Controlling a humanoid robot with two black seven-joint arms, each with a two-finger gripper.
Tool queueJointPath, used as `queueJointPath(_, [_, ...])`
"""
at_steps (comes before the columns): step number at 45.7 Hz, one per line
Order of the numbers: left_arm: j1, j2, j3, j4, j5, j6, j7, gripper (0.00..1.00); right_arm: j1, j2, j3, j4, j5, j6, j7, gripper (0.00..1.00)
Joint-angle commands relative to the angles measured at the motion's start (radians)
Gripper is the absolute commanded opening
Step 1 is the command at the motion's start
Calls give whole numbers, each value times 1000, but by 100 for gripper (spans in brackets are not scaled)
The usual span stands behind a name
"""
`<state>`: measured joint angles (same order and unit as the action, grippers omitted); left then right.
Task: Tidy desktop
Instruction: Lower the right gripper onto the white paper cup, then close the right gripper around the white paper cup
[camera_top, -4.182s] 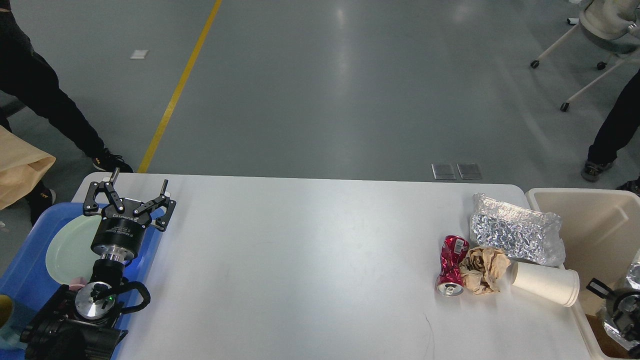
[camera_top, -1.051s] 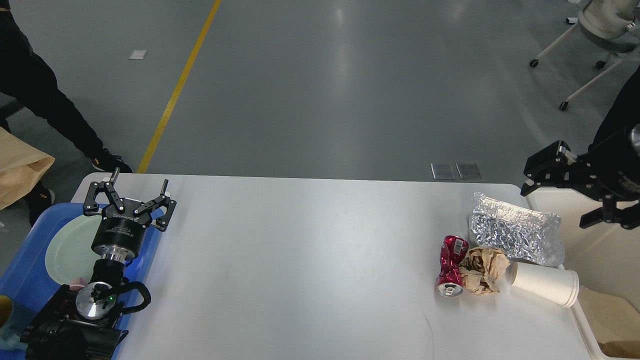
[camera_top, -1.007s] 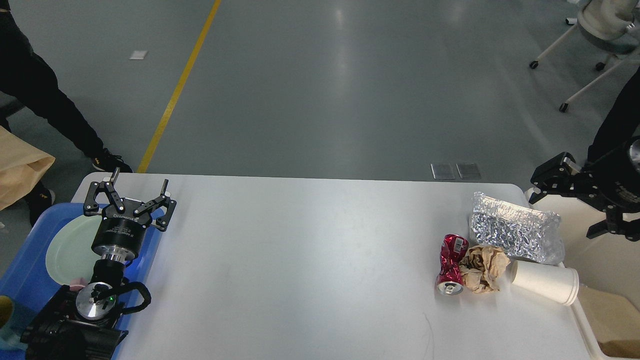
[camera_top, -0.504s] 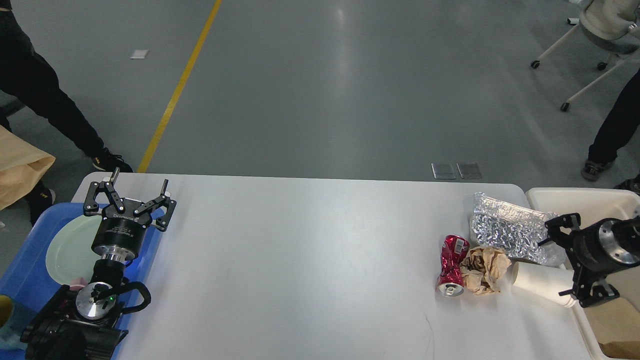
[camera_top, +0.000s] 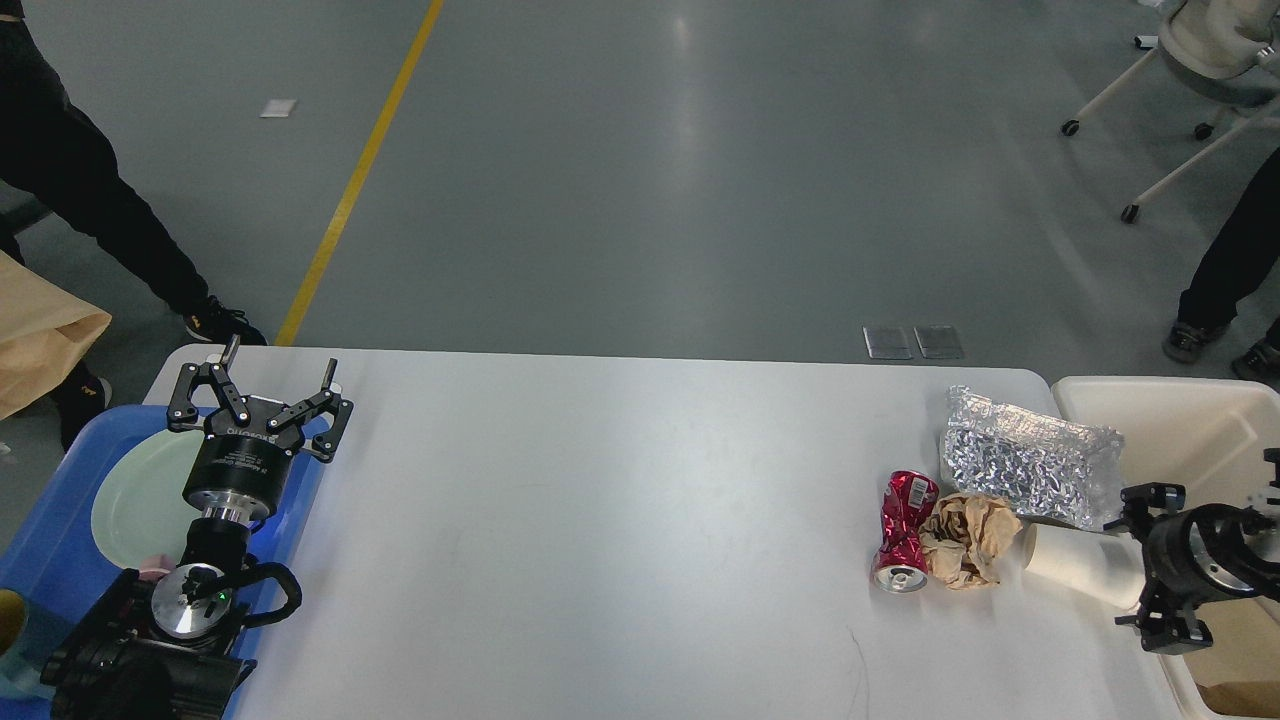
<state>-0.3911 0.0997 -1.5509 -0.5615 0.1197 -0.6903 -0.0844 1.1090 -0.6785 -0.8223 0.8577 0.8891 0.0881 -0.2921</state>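
Note:
The white desktop (camera_top: 620, 520) carries litter at its right end: a crushed red can (camera_top: 905, 530), crumpled brown paper (camera_top: 965, 538), a silver foil bag (camera_top: 1030, 470) and a white paper cup (camera_top: 1075, 565) lying on its side. My right gripper (camera_top: 1127, 558) is open, pointing down at table height, its two fingers above and below the cup's right end without closing on it. My left gripper (camera_top: 281, 355) is open and empty, raised over the desktop's left edge and the blue tray.
A cream plastic bin (camera_top: 1190, 440) stands against the desktop's right edge. A blue tray (camera_top: 60, 560) at the left holds a pale green plate (camera_top: 140, 490). People's legs stand at the far left and far right. A wheeled chair stands at the upper right.
My right gripper has come down from above the bin's far corner and swung left to the cup's right end. The left arm and the litter have not moved.

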Motion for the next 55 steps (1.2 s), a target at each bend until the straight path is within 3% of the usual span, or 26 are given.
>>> queueJointPath(1, [0,0,0,0,0,0,0,96,-26,-1,2,-32,8,-27,-1,100])
queueJointPath(45, [0,0,0,2,0,0,0,96,-135,70,120,-132,10,-42,2,100])
queueJointPath(55, [0,0,0,2,0,0,0,96,-136,70,120,-132,-16,-42,4,86])
